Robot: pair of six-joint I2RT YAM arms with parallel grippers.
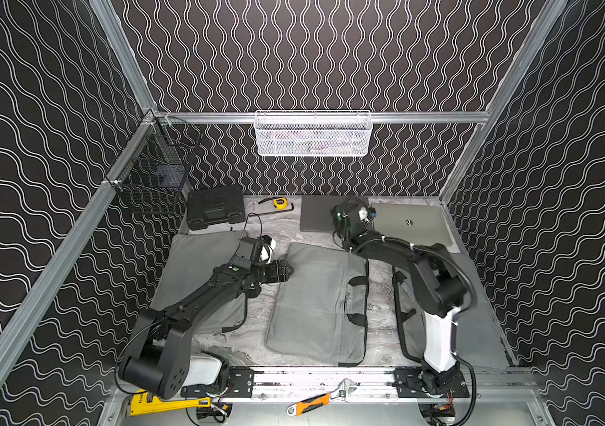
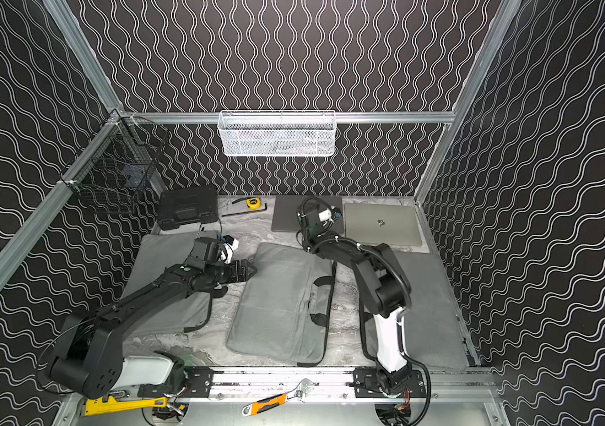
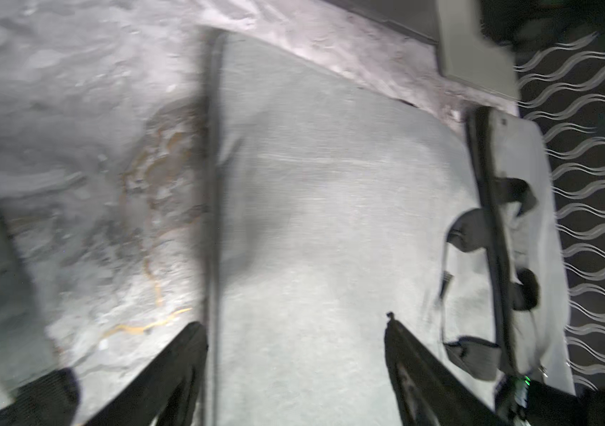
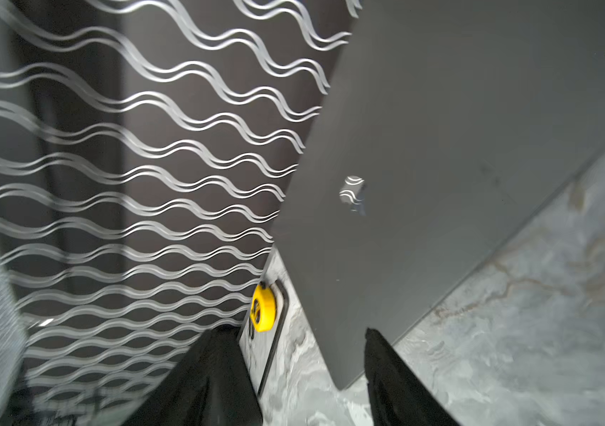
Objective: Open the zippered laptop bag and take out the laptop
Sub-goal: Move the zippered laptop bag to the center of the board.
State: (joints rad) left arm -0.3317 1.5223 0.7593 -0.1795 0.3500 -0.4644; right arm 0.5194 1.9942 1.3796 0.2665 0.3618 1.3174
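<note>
On my right gripper (image 4: 298, 330) the fingers (image 4: 219, 369) stood apart with nothing pinched between them. The corner of the dark grey laptop (image 4: 441, 147) showed in the gap, lying flat on the marbled table (image 4: 533, 295). I could not tell whether either finger touched it. On my left gripper (image 3: 293, 321) the fingers (image 3: 179, 361) were spread wide and empty, hovering over one edge of the middle laptop bag (image 3: 330, 221).

In a top view, that left gripper (image 1: 286, 271) sat at the middle of the frame, at the bag's left edge. The right gripper (image 1: 352, 217) was in the upper middle, above the dark grey laptop (image 1: 315, 217). A silver laptop (image 1: 409, 223) lay just beside it, toward the upper right. The middle laptop bag (image 1: 312, 306) lay flat in the lower middle, between a second grey bag (image 1: 193, 273) at its left and a third (image 1: 478, 321) at the right, under my right arm.

I judged the task nearly finished, if not done. The dark grey laptop was out of any bag and resting at the back of the table, and neither gripper held it. I could not make out whether the middle bag's zipper stood open, nor which bag the laptop belonged to. What I judged was left was only to draw both arms clear.
</note>
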